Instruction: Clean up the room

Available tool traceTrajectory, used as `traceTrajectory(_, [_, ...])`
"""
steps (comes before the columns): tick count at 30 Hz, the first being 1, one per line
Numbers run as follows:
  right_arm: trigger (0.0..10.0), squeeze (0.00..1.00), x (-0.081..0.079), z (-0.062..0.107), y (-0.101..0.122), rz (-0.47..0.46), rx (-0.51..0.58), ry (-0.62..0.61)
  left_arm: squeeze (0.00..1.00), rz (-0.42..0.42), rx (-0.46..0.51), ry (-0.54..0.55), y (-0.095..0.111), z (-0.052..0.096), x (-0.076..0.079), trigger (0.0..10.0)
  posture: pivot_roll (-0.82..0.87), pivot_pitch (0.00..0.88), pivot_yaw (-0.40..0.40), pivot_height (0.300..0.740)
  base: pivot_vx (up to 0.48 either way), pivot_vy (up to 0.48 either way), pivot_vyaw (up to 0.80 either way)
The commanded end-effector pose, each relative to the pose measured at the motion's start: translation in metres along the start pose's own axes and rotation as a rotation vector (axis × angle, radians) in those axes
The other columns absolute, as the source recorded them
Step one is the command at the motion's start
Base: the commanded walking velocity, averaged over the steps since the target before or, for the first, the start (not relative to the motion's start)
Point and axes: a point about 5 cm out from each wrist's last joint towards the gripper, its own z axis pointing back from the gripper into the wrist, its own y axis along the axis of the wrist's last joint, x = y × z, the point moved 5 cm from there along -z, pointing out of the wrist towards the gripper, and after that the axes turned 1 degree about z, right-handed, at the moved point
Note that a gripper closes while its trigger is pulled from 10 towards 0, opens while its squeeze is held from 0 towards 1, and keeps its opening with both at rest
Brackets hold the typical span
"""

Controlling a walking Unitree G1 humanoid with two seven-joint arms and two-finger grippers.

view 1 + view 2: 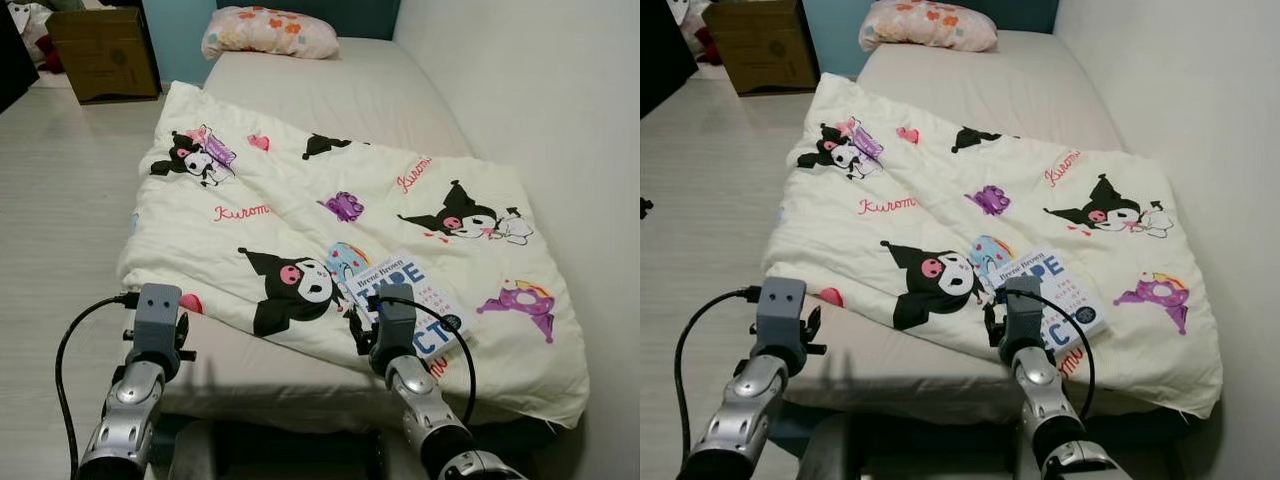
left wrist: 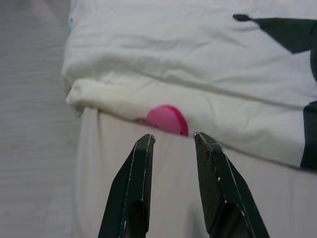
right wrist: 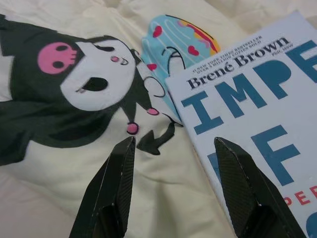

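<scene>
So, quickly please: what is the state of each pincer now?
Left pincer: open, holding nothing, near the blanket edge.
Right pincer: open, over the book.

**Even indoor light, soft wrist focus**

I see flat, bright light over the blanket [image 1: 350, 220], no glare. Faint shadow sits under its near edge. My left wrist view is soft; the blanket behind the fingers blurs.
</scene>
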Motion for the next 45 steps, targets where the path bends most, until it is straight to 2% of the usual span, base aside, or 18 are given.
traceTrajectory(1, [10.0, 0.00, 0.001, 0.001, -0.001, -0.002, -0.001, -0.001, 0.00, -0.024, -0.023, -0.005, -0.008, 0.002, -0.002, 10.0, 0.08, 0.187, -0.064, 0.547, 0.000, 0.000, 0.00])
traceTrajectory(7, [10.0, 0.00, 0.000, 0.001, 0.000, 0.002, 0.006, 0.008, 0.00, -0.139, -0.030, -0.026, -0.011, 0.001, -0.003, 10.0, 0.08, 0.199, -0.070, 0.547, 0.000, 0.000, 0.00])
traceTrajectory(8, [10.0, 0.00, -0.001, 0.001, 0.001, 0.006, 0.010, 0.014, 1.00, -0.211, -0.035, -0.036, -0.013, 0.000, -0.004, 10.0, 0.08, 0.199, -0.070, 0.547, 0.000, 0.000, 0.00])
traceTrajectory(9, [10.0, 0.00, -0.002, 0.001, 0.003, 0.009, 0.017, 0.021, 1.00, -0.285, -0.025, -0.055, -0.011, -0.003, -0.006, 10.0, 0.07, 0.214, -0.073, 0.547, 0.000, 0.000, 0.00])
traceTrajectory(11, [10.0, 0.00, -0.002, 0.001, 0.003, 0.009, 0.017, 0.021, 1.00, -0.285, -0.025, -0.055, -0.011, -0.003, -0.006, 10.0, 0.07, 0.214, -0.073, 0.547, 0.000, 0.000, 0.00])
traceTrajectory(13, [10.0, 0.00, -0.003, 0.001, 0.004, 0.011, 0.024, 0.026, 1.00, -0.355, -0.019, -0.066, -0.009, -0.006, -0.009, 10.0, 0.07, 0.216, -0.074, 0.547, 0.000, 0.000, 0.00])
traceTrajectory(14, [10.0, 0.00, -0.004, 0.001, 0.008, 0.010, 0.038, 0.034, 1.00, -0.467, 0.001, -0.075, -0.003, -0.011, -0.013, 10.0, 0.06, 0.246, -0.076, 0.547, 0.000, 0.000, 0.00])
traceTrajectory(16, [10.0, 0.00, -0.004, 0.001, 0.008, 0.010, 0.038, 0.034, 1.00, -0.467, 0.001, -0.075, -0.003, -0.011, -0.013, 10.0, 0.06, 0.246, -0.076, 0.547, 0.000, 0.000, 0.00])
traceTrajectory(18, [10.0, 0.00, -0.006, 0.001, 0.016, 0.003, 0.072, 0.047, 1.00, -0.721, 0.055, -0.098, 0.010, -0.021, -0.018, 10.0, 0.03, 0.286, -0.077, 0.547, 0.000, 0.000, 0.00])
traceTrajectory(20, [10.0, 0.00, -0.006, 0.001, 0.016, 0.003, 0.072, 0.047, 1.00, -0.721, 0.055, -0.098, 0.010, -0.021, -0.018, 10.0, 0.03, 0.286, -0.077, 0.547, 0.000, 0.000, 0.00])
traceTrajectory(23, [10.0, 0.00, -0.010, 0.005, 0.022, -0.007, 0.102, 0.063, 1.00, -0.945, 0.074, -0.152, 0.012, -0.027, -0.016, 10.0, 0.00, 0.312, -0.073, 0.547, 0.000, 0.000, 0.00])
traceTrajectory(29, [10.0, 0.00, -0.011, 0.010, 0.029, -0.013, 0.128, 0.071, 1.00, -1.138, 0.044, -0.261, 0.002, -0.029, -0.009, 10.0, -0.02, 0.334, -0.065, 0.547, 0.000, 0.000, 0.00])
traceTrajectory(30, [10.0, 0.00, -0.011, 0.012, 0.030, -0.014, 0.134, 0.073, 0.73, -1.171, 0.023, -0.300, -0.003, -0.029, -0.006, 10.0, -0.03, 0.339, -0.063, 0.547, 0.000, 0.000, 0.00])
traceTrajectory(32, [10.0, 0.00, -0.011, 0.012, 0.030, -0.014, 0.134, 0.073, 0.73, -1.171, 0.023, -0.300, -0.003, -0.029, -0.006, 10.0, -0.03, 0.339, -0.063, 0.547, 0.000, 0.000, 0.00])
traceTrajectory(33, [10.0, 0.00, -0.011, 0.013, 0.033, -0.018, 0.141, 0.075, 0.29, -1.211, 0.008, -0.340, -0.007, -0.029, -0.004, 10.0, -0.03, 0.347, -0.060, 0.547, 0.000, 0.000, 0.00])
traceTrajectory(34, [10.0, 0.00, -0.011, 0.013, 0.033, -0.018, 0.141, 0.075, 0.29, -1.211, 0.008, -0.340, -0.007, -0.029, -0.004, 10.0, -0.03, 0.347, -0.060, 0.547, 0.000, 0.000, 0.00])
traceTrajectory(35, [10.0, 0.00, -0.011, 0.014, 0.034, -0.021, 0.146, 0.077, 0.00, -1.243, -0.002, -0.368, -0.011, -0.028, -0.002, 10.0, -0.04, 0.355, -0.058, 0.547, 0.000, 0.000, 0.00])
traceTrajectory(45, [10.0, 0.00, -0.019, 0.022, 0.040, -0.063, 0.146, 0.117, 0.00, -1.315, -0.015, -0.355, -0.012, -0.031, -0.008, 10.0, -0.04, 0.359, -0.063, 0.532, 0.000, 0.000, 0.00])
